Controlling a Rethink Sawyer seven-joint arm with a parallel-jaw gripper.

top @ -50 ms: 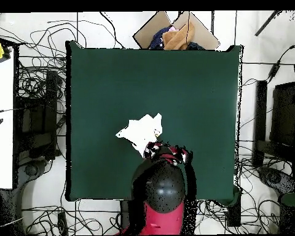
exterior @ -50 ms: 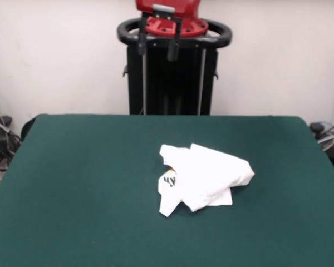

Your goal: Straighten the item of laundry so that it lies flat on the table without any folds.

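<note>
Front view: we see crumpled white T-shirt (exterior @ -50 ms: 203, 179) on green worktop (exterior @ -50 ms: 89, 183) | end effector (exterior @ -50 ms: 158, 49) raised, released, empty.

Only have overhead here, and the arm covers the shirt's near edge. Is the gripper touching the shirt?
Observer: No. In the front view the gripper hangs high above the table, clear of the shirt.
Operator: Open or shut?
Observer: Open, holding nothing.
Operator: Shirt flat?
Observer: No. It's bunched in overlapping folds, mostly plain white, with a bit of black lettering showing.
</note>
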